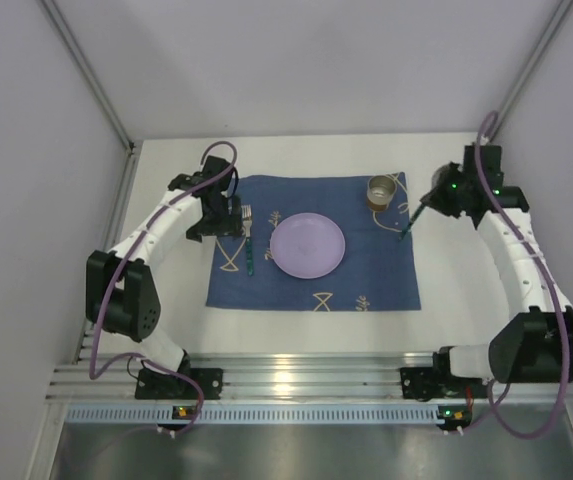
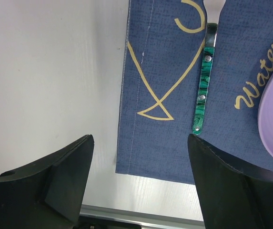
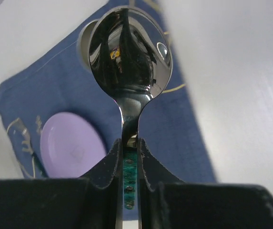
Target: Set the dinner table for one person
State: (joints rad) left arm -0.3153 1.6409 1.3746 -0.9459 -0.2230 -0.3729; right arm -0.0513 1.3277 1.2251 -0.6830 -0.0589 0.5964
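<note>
Saw white counter (image 1: 306, 325) under and all around blue cloth (image 1: 366, 270). Found purple plate (image 1: 308, 245) near cloth's middle. Logged green-handled fork (image 1: 250, 250) on cloth's left part, tines toward far edge. Spotted left end effector (image 2: 138, 140) above cloth's left edge, fingers spread apart, gripping nothing. Caught right end effector (image 3: 130, 143) by cloth's right side, clamped on green handle of spoon (image 3: 129, 52), bowl away from cloth. Noted metal cup (image 1: 381, 190) at cloth's far right corner.

One blue cloth (image 1: 366, 285), one purple plate (image 1: 308, 245), one fork (image 2: 203, 90), one spoon (image 3: 129, 52) — and one metal cup (image 1: 380, 190).
</note>
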